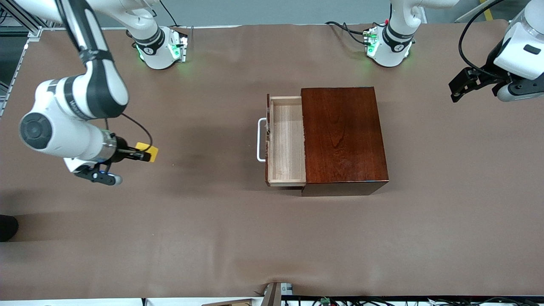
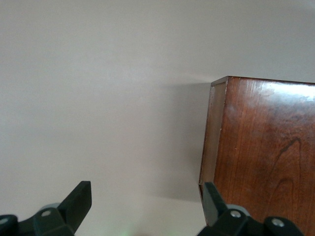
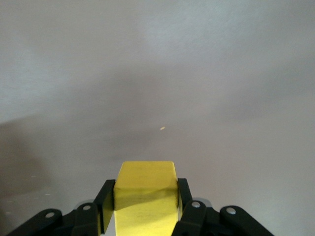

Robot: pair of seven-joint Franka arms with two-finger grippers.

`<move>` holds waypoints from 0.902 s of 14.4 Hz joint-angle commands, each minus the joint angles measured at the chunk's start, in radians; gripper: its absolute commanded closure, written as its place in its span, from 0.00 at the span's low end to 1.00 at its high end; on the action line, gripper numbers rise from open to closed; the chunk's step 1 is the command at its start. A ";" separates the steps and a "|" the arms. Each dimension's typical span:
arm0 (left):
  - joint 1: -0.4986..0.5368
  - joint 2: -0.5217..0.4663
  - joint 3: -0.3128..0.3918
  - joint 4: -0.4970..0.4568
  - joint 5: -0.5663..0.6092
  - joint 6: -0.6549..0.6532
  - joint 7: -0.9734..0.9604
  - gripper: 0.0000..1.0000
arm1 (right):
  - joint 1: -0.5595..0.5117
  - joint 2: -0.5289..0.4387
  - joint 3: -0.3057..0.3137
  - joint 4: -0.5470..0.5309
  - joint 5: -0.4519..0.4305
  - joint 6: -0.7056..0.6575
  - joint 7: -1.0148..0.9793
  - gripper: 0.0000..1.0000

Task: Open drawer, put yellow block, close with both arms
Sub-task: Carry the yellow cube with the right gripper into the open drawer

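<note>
The dark reddish-brown box (image 1: 344,136) stands mid-table. Its light wood drawer (image 1: 288,140) is pulled out toward the right arm's end, and it is empty, with the white handle (image 1: 260,140) at its front. My right gripper (image 1: 146,154) is shut on the yellow block (image 1: 154,153) over bare table toward the right arm's end, well apart from the drawer. The block fills the jaws in the right wrist view (image 3: 145,191). My left gripper (image 1: 457,87) is open and empty over the table at the left arm's end. In the left wrist view (image 2: 146,191) it faces a corner of the box (image 2: 266,147).
The brown table cover (image 1: 212,221) is bare between the right gripper and the drawer. The two arm bases (image 1: 161,46) (image 1: 389,44) stand along the table edge farthest from the front camera. A dark object (image 1: 7,227) pokes in at the right arm's end.
</note>
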 commanded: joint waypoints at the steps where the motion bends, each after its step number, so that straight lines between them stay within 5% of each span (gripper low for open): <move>1: 0.006 0.007 -0.007 0.029 -0.005 -0.005 0.017 0.00 | 0.091 -0.015 -0.006 0.047 0.019 -0.041 0.210 1.00; 6: 0.015 0.004 -0.007 0.030 -0.006 0.008 0.028 0.00 | 0.254 -0.010 -0.009 0.102 0.068 -0.035 0.525 1.00; 13: 0.170 0.007 -0.126 -0.002 -0.048 0.016 0.094 0.00 | 0.391 0.000 -0.007 0.160 0.094 -0.032 1.006 1.00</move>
